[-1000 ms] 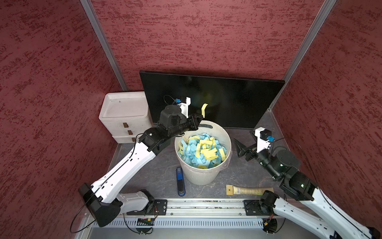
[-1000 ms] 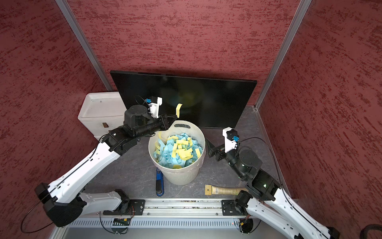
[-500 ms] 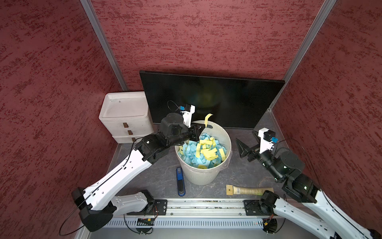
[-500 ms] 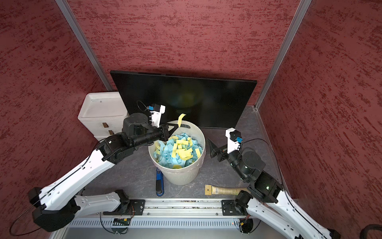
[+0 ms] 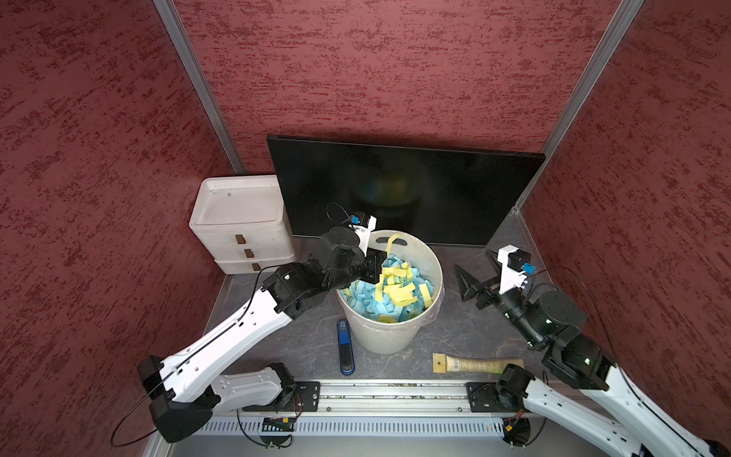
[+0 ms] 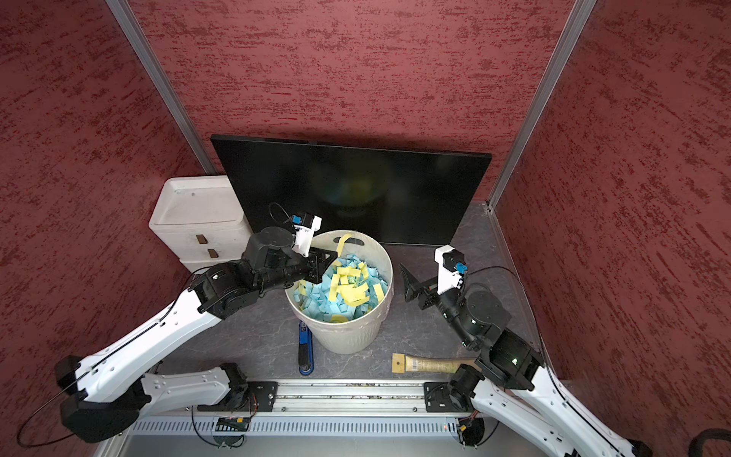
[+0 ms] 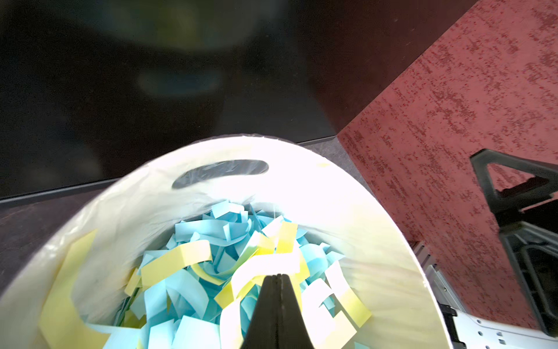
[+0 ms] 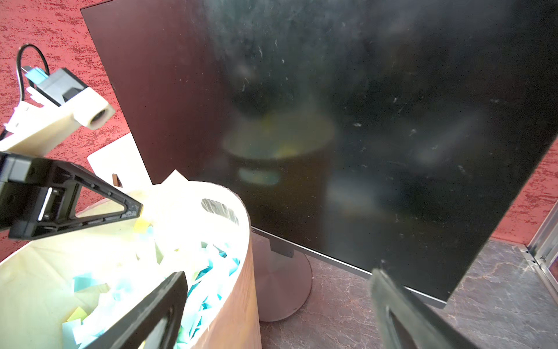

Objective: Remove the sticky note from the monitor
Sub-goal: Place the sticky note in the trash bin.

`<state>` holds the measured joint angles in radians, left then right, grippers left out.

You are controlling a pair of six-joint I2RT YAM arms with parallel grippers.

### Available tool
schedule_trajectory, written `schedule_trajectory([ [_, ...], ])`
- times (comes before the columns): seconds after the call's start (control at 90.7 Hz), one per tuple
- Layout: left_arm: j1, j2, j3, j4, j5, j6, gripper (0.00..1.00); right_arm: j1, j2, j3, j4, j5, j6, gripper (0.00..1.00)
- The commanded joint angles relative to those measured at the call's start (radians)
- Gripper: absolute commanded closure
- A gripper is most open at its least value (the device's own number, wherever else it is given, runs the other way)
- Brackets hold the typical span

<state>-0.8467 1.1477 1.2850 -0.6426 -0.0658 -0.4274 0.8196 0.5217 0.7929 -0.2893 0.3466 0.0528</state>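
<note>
- Left gripper (image 5: 380,257) is reaching over the far-left rim of the white bin (image 5: 389,336), and I am seeing its jaws pressed together on the lower end of the yellow sticky note (image 5: 391,243).
- The sticky note is curling upward from the fingertips, hanging above the bin's opening, just in front of the monitor (image 5: 395,186) and apart from its screen.
- The monitor is standing upright on the far side of the table (image 5: 455,328), directly behind the bin, with its dark face reflecting the bin.
- The right gripper (image 5: 476,271) is hovering to the right of the bin with its jaws spread wide, holding nothing.
- Blue and yellow paper slips (image 5: 395,292) are filling the bin.
- A white drawer unit (image 5: 241,221) is sitting at the far left, just beside the monitor.
- A slim blue tool (image 5: 345,346) is lying at the bin's near-left, and a wooden-handled brush (image 5: 474,362) is lying at its near-right.
</note>
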Motion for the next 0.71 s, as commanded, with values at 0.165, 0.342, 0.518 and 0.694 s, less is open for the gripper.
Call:
schedule_trajectory([
  [0.165, -0.002, -0.017, -0.030, -0.034, -0.094, 0.029, 0.90, 0.005, 0.000, 0.014, -0.003, 0.029, 0.001, 0.02],
  [0.342, 0.002, -0.011, -0.032, -0.029, -0.105, 0.033, 0.83, 0.005, 0.007, 0.020, -0.003, 0.029, -0.002, 0.02],
  [0.518, 0.009, -0.014, -0.030, -0.021, -0.106, 0.035, 0.75, 0.006, 0.010, 0.025, -0.004, 0.032, -0.009, 0.02],
  [0.694, 0.015, -0.030, -0.024, -0.008, -0.103, 0.042, 0.67, 0.006, 0.013, 0.032, -0.008, 0.038, -0.018, 0.02],
])
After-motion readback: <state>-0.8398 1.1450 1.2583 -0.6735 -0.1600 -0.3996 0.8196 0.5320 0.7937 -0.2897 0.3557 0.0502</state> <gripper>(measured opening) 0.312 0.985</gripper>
